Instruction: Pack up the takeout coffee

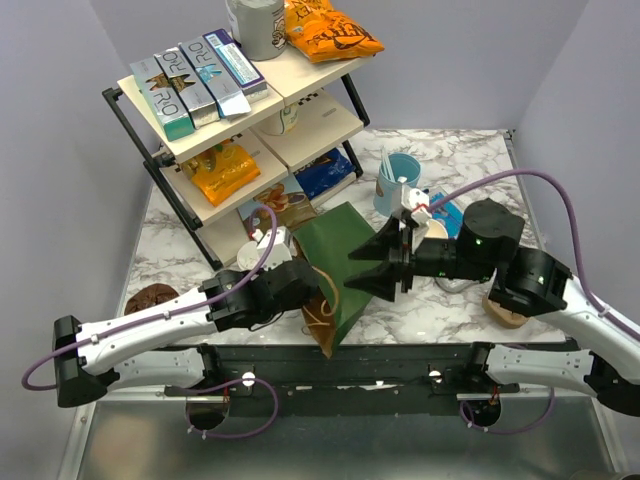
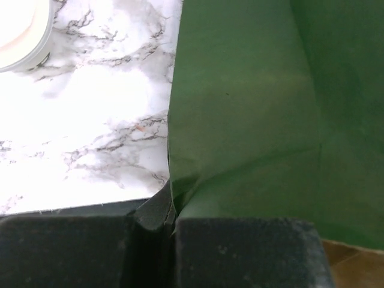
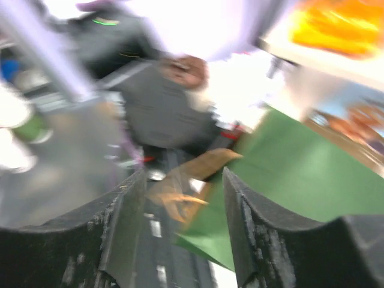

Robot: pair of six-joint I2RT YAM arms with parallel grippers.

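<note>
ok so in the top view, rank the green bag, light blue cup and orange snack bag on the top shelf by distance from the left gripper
1. green bag, pinched by the left gripper, centre
2. light blue cup, behind, to the right
3. orange snack bag, top shelf, far back

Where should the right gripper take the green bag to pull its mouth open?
Probably the mouth's upper lip beside the brown handle, approached from the right by the open right gripper. The green bag is held up at a tilt with its mouth toward the arms, and the left gripper pinches its left edge.
</note>
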